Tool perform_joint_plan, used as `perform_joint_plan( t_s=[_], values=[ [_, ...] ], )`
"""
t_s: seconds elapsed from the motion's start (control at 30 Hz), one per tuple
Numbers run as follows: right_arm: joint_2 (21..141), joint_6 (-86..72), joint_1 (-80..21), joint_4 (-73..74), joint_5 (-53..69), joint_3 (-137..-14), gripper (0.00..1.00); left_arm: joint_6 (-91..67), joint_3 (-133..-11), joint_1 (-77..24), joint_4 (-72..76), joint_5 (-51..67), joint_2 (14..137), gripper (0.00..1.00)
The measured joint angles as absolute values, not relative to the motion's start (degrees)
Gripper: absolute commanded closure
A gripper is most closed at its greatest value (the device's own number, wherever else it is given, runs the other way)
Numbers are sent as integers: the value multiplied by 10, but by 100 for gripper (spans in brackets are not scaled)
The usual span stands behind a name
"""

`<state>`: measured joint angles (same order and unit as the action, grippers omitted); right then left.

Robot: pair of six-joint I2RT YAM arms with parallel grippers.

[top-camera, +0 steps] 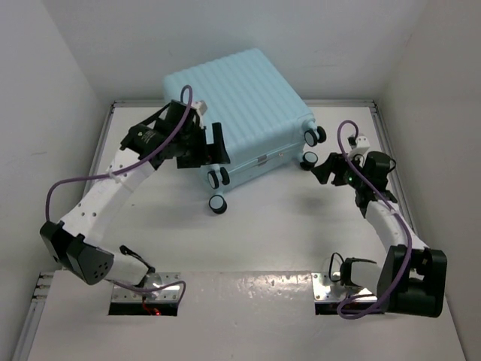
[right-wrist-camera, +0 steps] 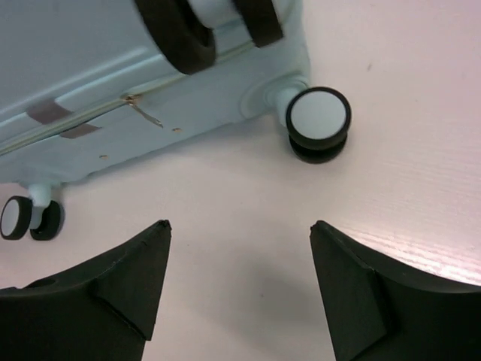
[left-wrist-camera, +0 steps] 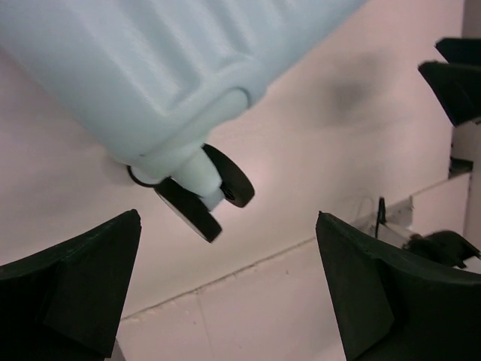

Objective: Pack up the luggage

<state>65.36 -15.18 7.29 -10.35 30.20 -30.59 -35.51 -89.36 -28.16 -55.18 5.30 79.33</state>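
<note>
Shut suitcase (top-camera: 240,105) looks stiff, slick and bulky, probably best taken at a wheel (top-camera: 217,204) or edge; left gripper (top-camera: 216,145) and right gripper (top-camera: 323,167) both gape empty.

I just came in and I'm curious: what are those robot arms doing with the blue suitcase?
Two robot arms are at the suitcase. It lies shut on the table, wheels toward them. The left arm and right arm each hover by a wheeled corner, jaws open, holding nothing.
</note>
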Motion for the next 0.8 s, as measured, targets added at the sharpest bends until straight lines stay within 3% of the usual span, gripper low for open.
perform_joint_plan(
  t_s=[0.3,0.6,0.7,0.73,0.8],
  values=[
    [671,-151,116,-97,308,-308,27,-428,-874,-294,-564,100,865,0],
    [672,-149,124,-93,317,-308,27,-455,-930,-321,-590,95,914,0],
    [674,-149,127,-93,318,-308,28,-460,-942,-329,-604,93,929,14],
    [675,-150,128,-93,318,-308,28,-462,-946,-331,-610,94,936,26],
    [678,-150,132,-93,320,-308,29,-467,-952,-333,-623,89,947,37]
  ],
)
